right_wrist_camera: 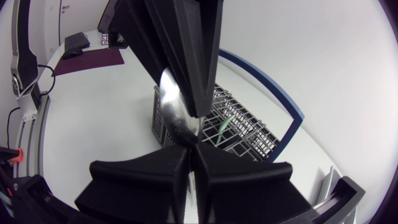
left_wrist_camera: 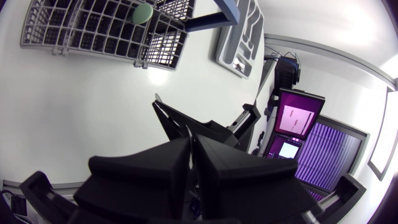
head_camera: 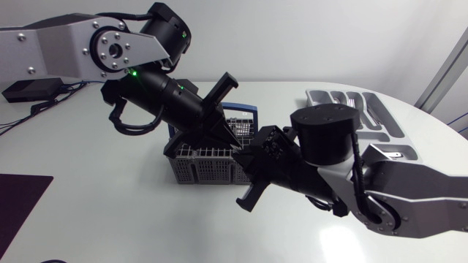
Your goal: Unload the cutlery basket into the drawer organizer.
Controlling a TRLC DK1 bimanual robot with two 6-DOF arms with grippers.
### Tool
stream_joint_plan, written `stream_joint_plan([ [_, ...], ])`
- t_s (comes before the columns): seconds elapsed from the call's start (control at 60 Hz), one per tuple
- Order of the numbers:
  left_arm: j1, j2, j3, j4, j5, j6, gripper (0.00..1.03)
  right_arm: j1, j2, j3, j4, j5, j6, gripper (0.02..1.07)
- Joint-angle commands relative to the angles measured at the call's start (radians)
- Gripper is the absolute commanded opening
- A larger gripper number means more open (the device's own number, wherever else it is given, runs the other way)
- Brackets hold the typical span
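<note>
A silver spoon hangs between my two grippers above the grey cutlery basket. My left gripper points down from the left and is shut on the spoon's upper part; its black fingers fill the right wrist view. My right gripper meets it from below, shut on the spoon's neck; it also appears in the head view. In the left wrist view my left gripper is shut, with the basket beyond it. The grey drawer organizer lies at the back right.
The basket has a blue handle and holds a green-tipped item. A dark mat lies at the table's front left. A black box with cables sits at the back left.
</note>
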Motion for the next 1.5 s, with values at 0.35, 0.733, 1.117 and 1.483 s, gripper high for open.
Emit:
stream_joint_plan([
  [0.35, 0.052, 0.009, 0.039, -0.004, 0.037, -0.025, 0.75, -0.010, -0.011, 0.008, -0.091, -0.026, -0.011, 0.07],
  [0.733, 0.105, 0.002, 0.027, 0.011, -0.118, 0.085, 0.95, -0.171, -0.141, 0.006, -0.332, -0.198, -0.109, 0.07],
  [1.117, 0.165, -0.006, -0.039, -0.023, -0.259, 0.295, 0.98, -0.561, -0.189, 0.037, -0.550, -0.422, -0.292, 0.07],
  [1.483, 0.202, -0.047, -0.101, -0.017, -0.299, 0.355, 0.98, -0.852, -0.031, 0.158, -0.768, -0.545, -0.760, 0.07],
])
